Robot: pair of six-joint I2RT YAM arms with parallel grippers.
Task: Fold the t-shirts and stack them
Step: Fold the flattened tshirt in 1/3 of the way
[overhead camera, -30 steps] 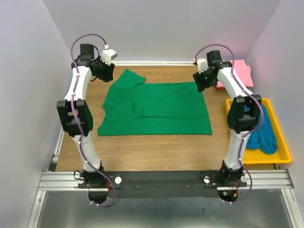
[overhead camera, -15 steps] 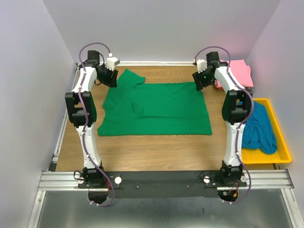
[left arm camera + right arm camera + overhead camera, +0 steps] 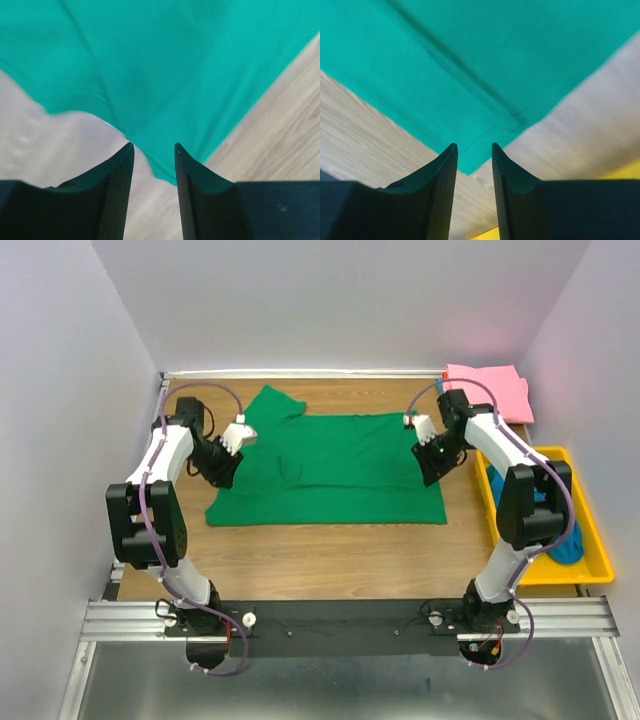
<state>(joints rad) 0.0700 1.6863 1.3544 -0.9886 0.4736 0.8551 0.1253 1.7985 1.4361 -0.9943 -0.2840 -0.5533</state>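
Where the left gripper (image 3: 154, 146) shows in its own wrist camera, we log its two ribbed fingers (image 3: 117, 190) standing a narrow gap apart, with nothing pinched between them. A pointed corner of the green t-shirt (image 3: 175, 75) lies just beyond that gap, with the bare wood of the table (image 3: 280, 125) on either side. We cannot tell from this view whether the fingertips touch the cloth.

Right gripper (image 3: 474, 145): same reading, its fingers slightly parted and nothing held. A hemmed corner of the green t-shirt points toward the gap, with a stitched seam running near the cloth's edge. A sliver of the yellow tray (image 3: 482, 235) shows at the bottom of that view.

From overhead, we place the left gripper low at the shirt's left edge and the right gripper low at its right edge. The green t-shirt lies spread flat across the middle of the table, one sleeve sticking out toward the far left corner.

A pink t-shirt (image 3: 490, 390) sits folded at the far right corner of the table. A teal-blue t-shirt (image 3: 562, 545) lies crumpled in the yellow tray along the right side, partly hidden behind the right arm (image 3: 528, 502).
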